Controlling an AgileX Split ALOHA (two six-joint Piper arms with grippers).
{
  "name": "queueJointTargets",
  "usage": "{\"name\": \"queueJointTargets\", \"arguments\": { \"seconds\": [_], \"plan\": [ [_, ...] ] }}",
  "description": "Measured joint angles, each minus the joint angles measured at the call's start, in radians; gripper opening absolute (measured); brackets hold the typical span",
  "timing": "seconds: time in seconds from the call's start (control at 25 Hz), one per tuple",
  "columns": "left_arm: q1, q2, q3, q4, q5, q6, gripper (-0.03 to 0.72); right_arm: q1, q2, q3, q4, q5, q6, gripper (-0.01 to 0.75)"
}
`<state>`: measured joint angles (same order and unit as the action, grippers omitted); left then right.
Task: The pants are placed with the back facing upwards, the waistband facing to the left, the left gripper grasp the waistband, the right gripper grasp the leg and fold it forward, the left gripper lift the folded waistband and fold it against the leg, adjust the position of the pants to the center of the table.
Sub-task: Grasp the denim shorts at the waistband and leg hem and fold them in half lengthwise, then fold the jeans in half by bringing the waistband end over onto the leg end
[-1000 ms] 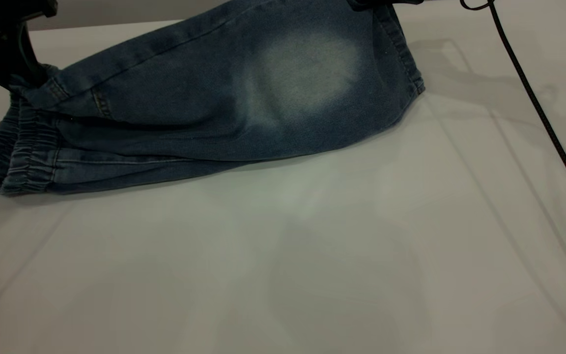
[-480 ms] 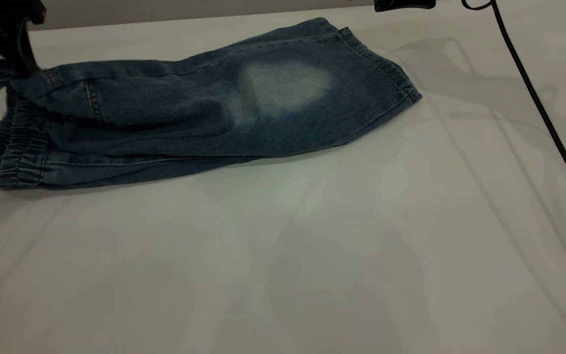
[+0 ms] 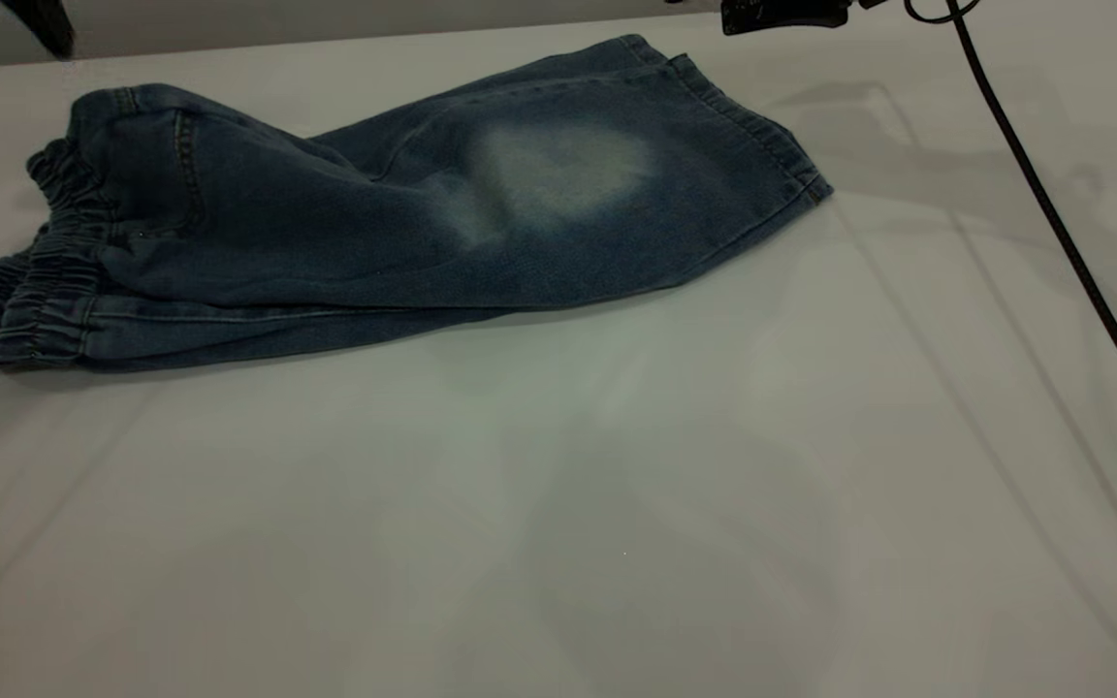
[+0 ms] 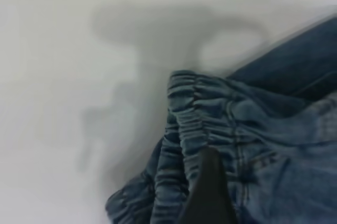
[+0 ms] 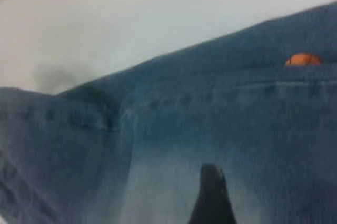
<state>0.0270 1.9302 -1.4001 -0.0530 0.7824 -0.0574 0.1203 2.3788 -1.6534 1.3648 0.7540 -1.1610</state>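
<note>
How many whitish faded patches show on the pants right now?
1. It sits on the upper leg of the pants, toward the hem end on the table. Any others may be hidden under the fold.

Wide white-grey tabletop carrying folded denim

Short blue washed-denim pants lie folded toward its far left, elastic waistband leftward; a thin black cable trails across its right side

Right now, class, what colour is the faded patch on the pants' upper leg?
Whitish grey on the dark blue denim pants, around the patch; clearest in the exterior view.
</note>
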Motion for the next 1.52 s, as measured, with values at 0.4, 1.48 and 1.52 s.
{"name": "queueJointTargets", "arguments": {
  "seconds": [0.4, 1.48, 1.52],
  "plan": [
    [0.000, -0.096, -0.008, -0.005, 0.092, 0.008, 0.533, 0.004, -0.196, 0.000, -0.397, 0.035, 0.363, 0.456],
    [0.071, -0.326, 0.642, -0.027, -0.494, -0.038, 0.535, 0.161, -0.292, 0.000, -0.853, 0.037, 0.735, 0.456],
    [0.094, -0.326, 0.642, -0.026, -0.492, -0.033, 0.535, 0.162, -0.292, 0.000, -0.853, 0.039, 0.735, 0.456]
  ]
}}
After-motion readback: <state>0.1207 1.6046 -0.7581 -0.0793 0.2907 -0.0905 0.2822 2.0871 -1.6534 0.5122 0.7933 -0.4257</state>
